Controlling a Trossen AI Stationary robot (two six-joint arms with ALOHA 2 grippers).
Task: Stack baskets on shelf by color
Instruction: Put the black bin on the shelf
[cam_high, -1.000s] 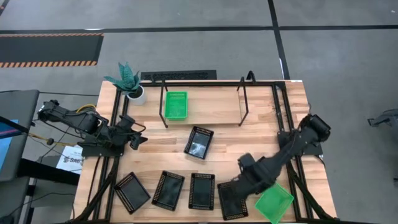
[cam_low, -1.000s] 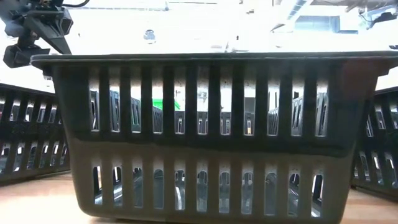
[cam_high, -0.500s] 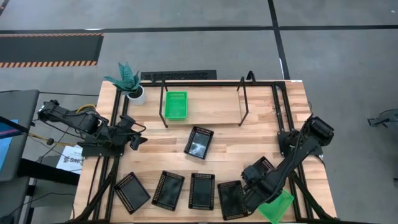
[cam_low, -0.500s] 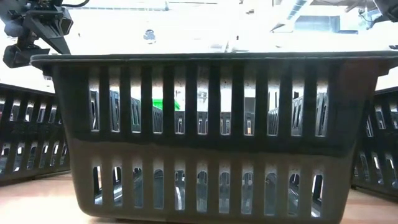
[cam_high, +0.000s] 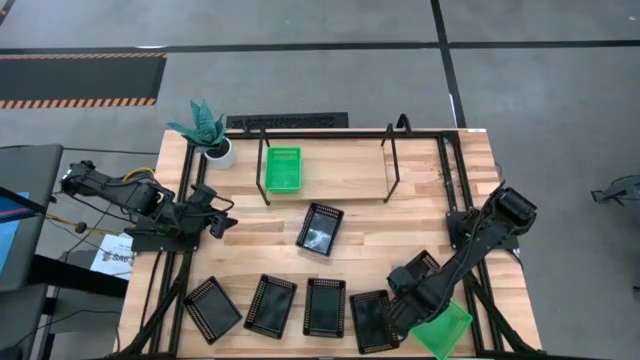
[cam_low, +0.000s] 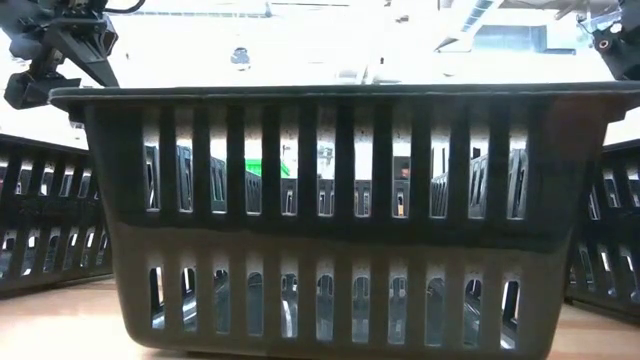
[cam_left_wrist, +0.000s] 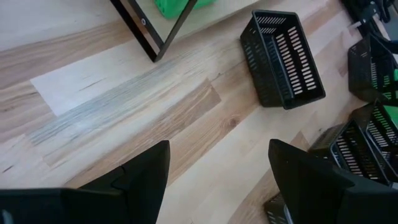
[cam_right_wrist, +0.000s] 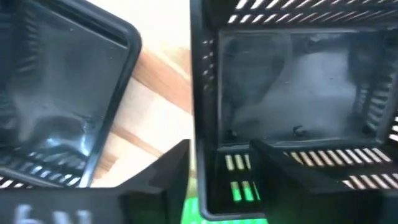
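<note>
In the high view one green basket (cam_high: 283, 168) sits on the shelf (cam_high: 340, 178), and another (cam_high: 445, 330) lies at the table's near right corner. Several black baskets rest flat on the table: one at the middle (cam_high: 320, 228), three in a near row (cam_high: 270, 305), one (cam_high: 372, 320) beside the green one, one (cam_high: 423, 266) partly under the right arm. My right gripper (cam_high: 402, 303), open, is low at that black basket's wall, beside the neighbouring black one. My left gripper (cam_left_wrist: 217, 180) (cam_high: 218, 225) hangs open over bare wood at the left. My right gripper stands astride the black basket's wall (cam_right_wrist: 239, 180) on the side toward the neighbouring black basket, pointing almost straight down, one finger (cam_right_wrist: 165, 177) outside and one (cam_right_wrist: 311, 165) over the inside. Whether either finger touches the wall, I cannot tell.
A potted plant (cam_high: 205, 132) stands at the far left corner beside the shelf's black legs (cam_high: 262, 175). A black frame (cam_high: 455, 190) runs along the table's right side. In the low view one black basket (cam_low: 340, 220) fills the picture. Bare wood lies between shelf and near row.
My right gripper has swung toward the table's near right corner, from over the black basket's far end to the gap beside the green basket, which it now partly covers. A black basket farther back, under the arm, has come into sight. The left arm has kept still.
</note>
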